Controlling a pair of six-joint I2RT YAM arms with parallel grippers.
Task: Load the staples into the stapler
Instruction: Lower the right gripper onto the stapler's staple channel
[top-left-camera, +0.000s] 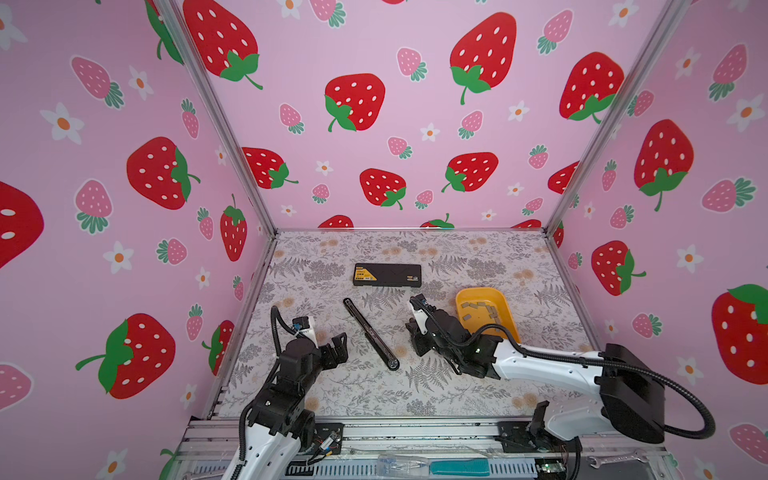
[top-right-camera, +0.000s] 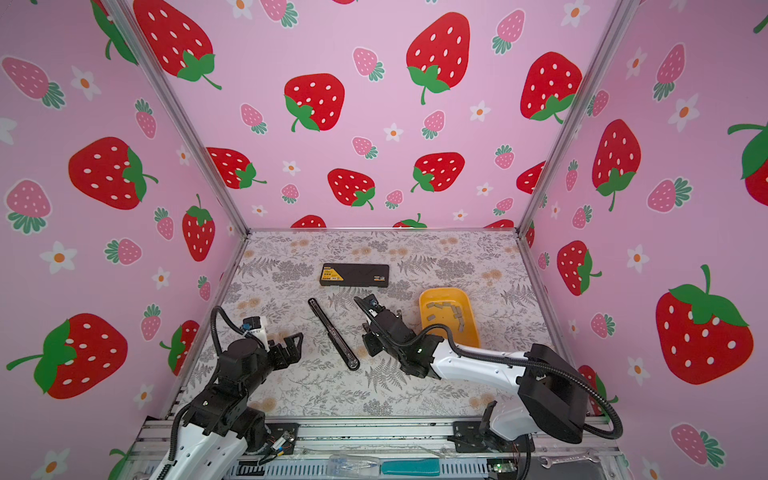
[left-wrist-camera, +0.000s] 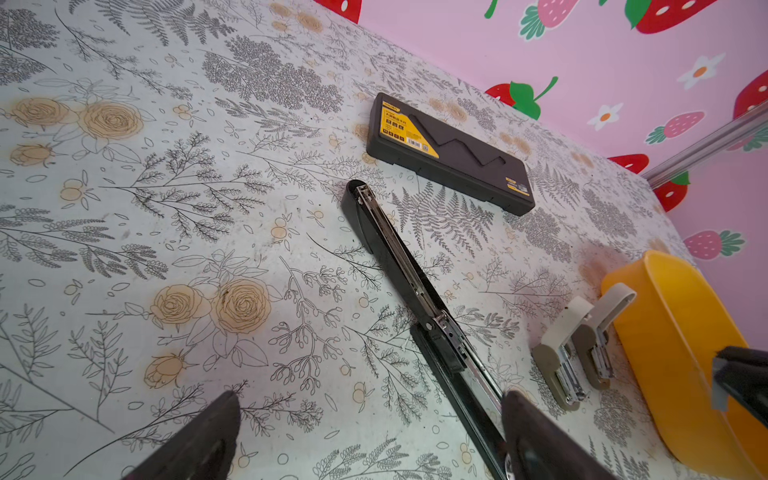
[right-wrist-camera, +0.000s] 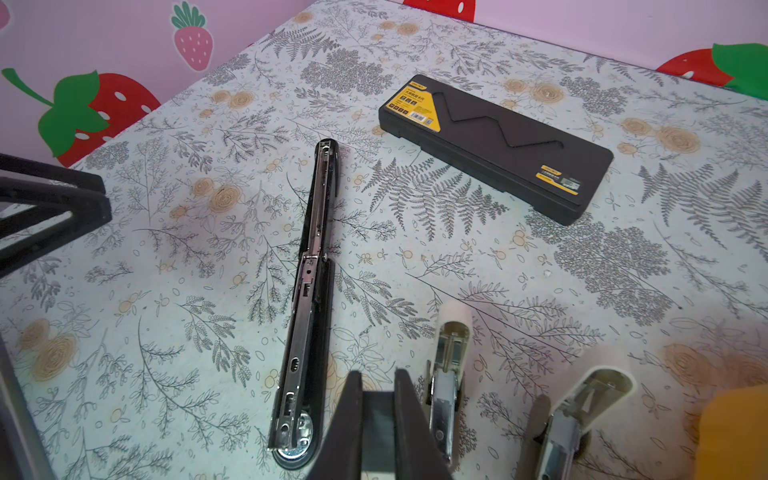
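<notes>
Many staples (top-left-camera: 478, 309) in yellow tray (top-left-camera: 496, 296) just beside right pincer (right-wrist-camera: 377, 384), pinching one strip (right-wrist-camera: 378, 419); left pincer (top-left-camera: 341, 348) spread.

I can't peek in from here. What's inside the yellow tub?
Small grey staple strips lie scattered inside the yellow tub. Its near end is hidden behind the right arm.

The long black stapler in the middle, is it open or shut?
Open. The long black stapler lies unfolded flat, its metal channel exposed.
</notes>
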